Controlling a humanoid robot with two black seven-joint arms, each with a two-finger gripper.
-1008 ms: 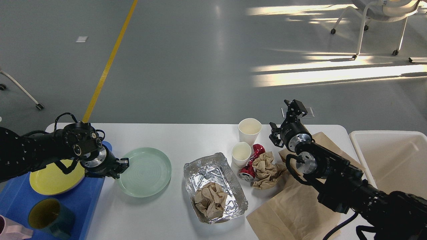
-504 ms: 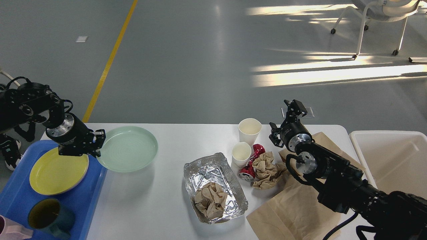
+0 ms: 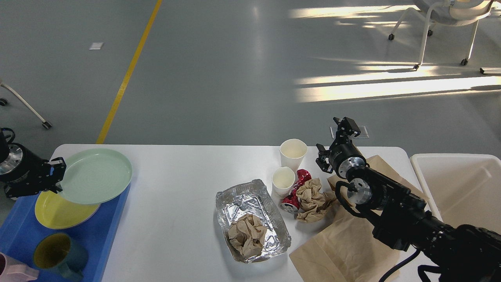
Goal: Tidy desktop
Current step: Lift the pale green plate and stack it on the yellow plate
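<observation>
Pale-green plate (image 3: 95, 175), clamped at its left rim by the left pincer (image 3: 54, 175), hangs over the yellow plate (image 3: 58, 213) in the blue tray (image 3: 103, 231) left of the white bench (image 3: 180, 235); lowering should follow, right pincer (image 3: 332, 147) apart.

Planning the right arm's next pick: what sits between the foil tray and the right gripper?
In the head view, two paper cups, a crushed red can and crumpled brown paper lie between foil tray and right gripper.

No readable text, labels, brands or numbers anywhere.
</observation>
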